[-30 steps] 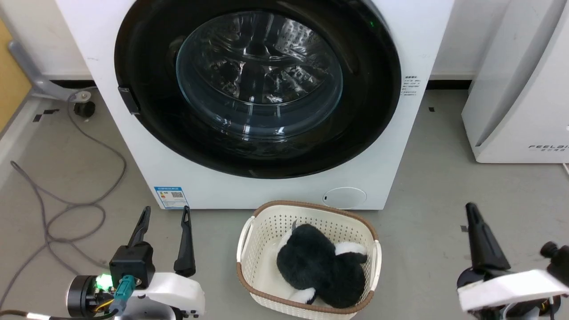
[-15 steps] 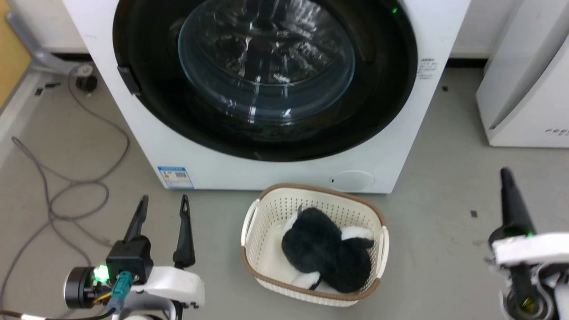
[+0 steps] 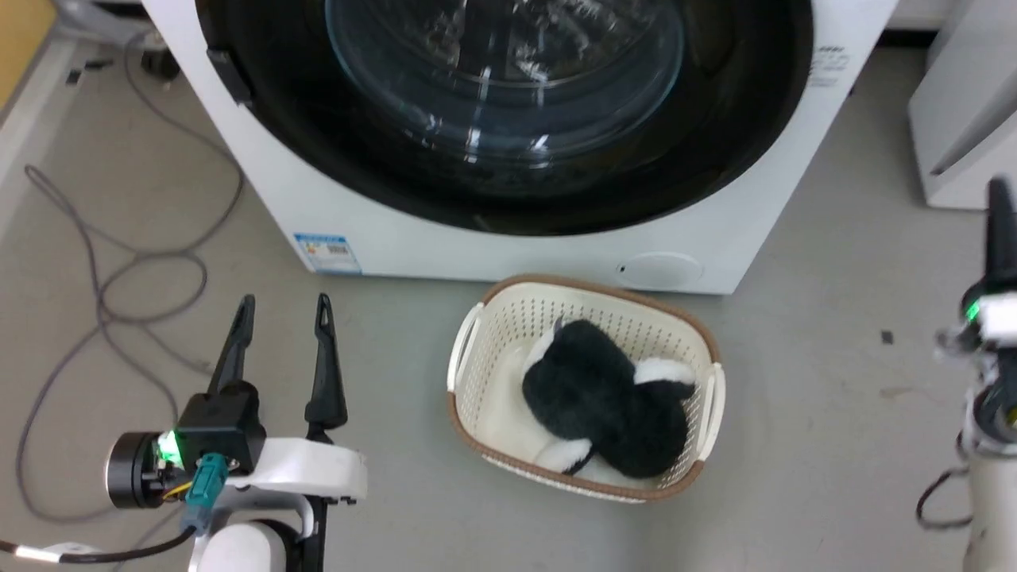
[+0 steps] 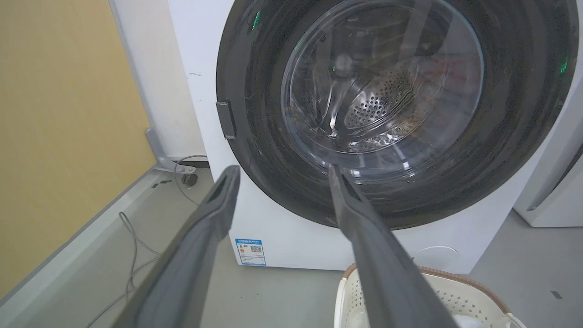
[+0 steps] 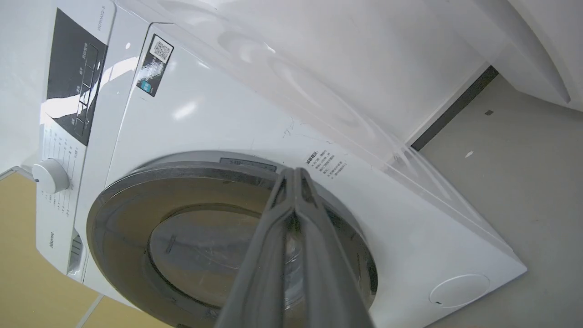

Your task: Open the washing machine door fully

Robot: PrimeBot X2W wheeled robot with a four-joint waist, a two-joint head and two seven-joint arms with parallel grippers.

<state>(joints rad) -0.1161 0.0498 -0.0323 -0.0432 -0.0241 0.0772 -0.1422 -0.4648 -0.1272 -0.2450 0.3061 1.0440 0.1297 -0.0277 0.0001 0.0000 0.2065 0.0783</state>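
The washing machine (image 3: 445, 246) is a white box across the top of the head view. The washing machine door (image 3: 715, 159), glossy black with a clear glass bowl, sits closed and flush against it. The door's small black handle (image 3: 230, 75) is on its left rim, and shows in the left wrist view as handle (image 4: 225, 120). My left gripper (image 3: 284, 300) is open and empty, low over the floor at the lower left, short of the machine and below the handle. My right gripper (image 3: 999, 189) stands edge-on at the right edge. In the right wrist view the right gripper (image 5: 294, 172) has its fingers pressed together, pointing at the door (image 5: 136, 218).
A cream laundry basket (image 3: 469, 373) holding a black-and-white plush toy (image 3: 604, 397) stands on the floor just before the machine. Grey cables (image 3: 103, 278) loop over the floor at the left. A white appliance (image 3: 961, 103) stands at the right, and a yellow panel (image 4: 59, 114) at the left.
The head camera has moved closer and tilted down, so the whole picture shifted. My right gripper has travelled forward and to the right, turning edge-on. The door stays closed.
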